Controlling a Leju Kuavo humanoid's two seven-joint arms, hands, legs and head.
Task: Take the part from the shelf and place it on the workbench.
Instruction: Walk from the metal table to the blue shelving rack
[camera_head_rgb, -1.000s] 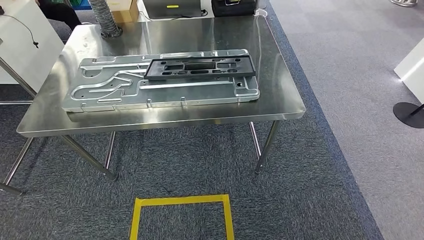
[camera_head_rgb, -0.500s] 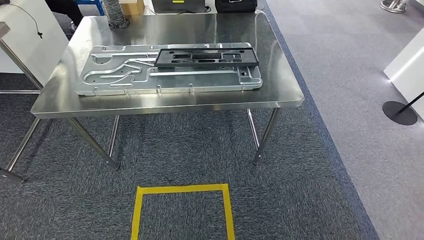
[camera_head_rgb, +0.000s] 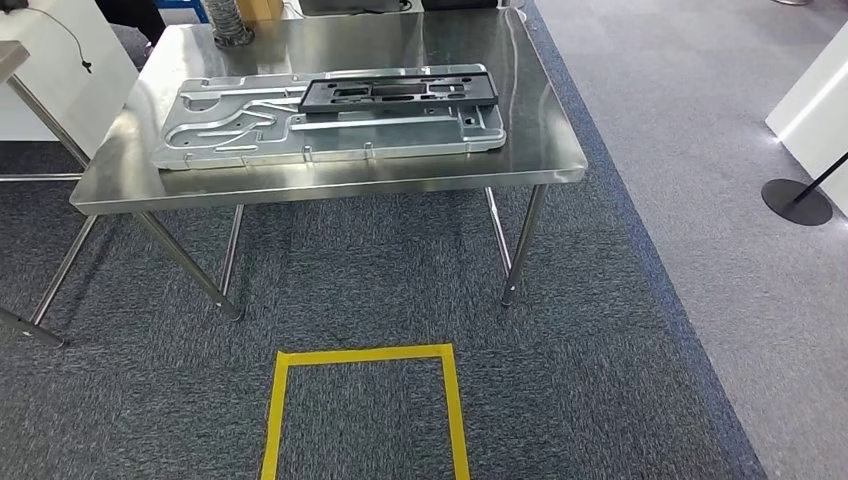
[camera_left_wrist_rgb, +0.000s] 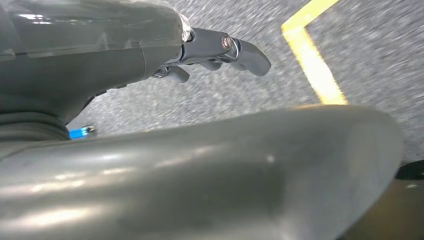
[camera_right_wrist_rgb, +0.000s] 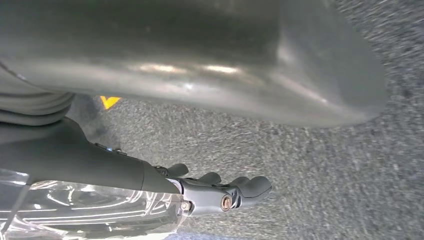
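Note:
A black flat frame part (camera_head_rgb: 398, 91) lies on a large silver stamped metal plate (camera_head_rgb: 240, 135), and both rest on the steel workbench (camera_head_rgb: 330, 185) ahead of me in the head view. My left hand (camera_left_wrist_rgb: 215, 50) hangs over the grey carpet with its fingers stretched out and nothing in them. My right hand (camera_right_wrist_rgb: 220, 192) also hangs over the carpet, fingers loosely extended and holding nothing. Both hands are far from the bench and the part.
A yellow tape square (camera_head_rgb: 365, 410) marks the carpet in front of the bench. A grey ribbed hose (camera_head_rgb: 232, 25) stands at the bench's far left corner. A black round stand base (camera_head_rgb: 797, 202) sits on the lighter floor to the right. White panels stand at the left (camera_head_rgb: 60, 75).
The whole picture has shifted: the bench now sits higher and a little smaller in the head view, so the camera has moved. The part and plate have not moved on the bench.

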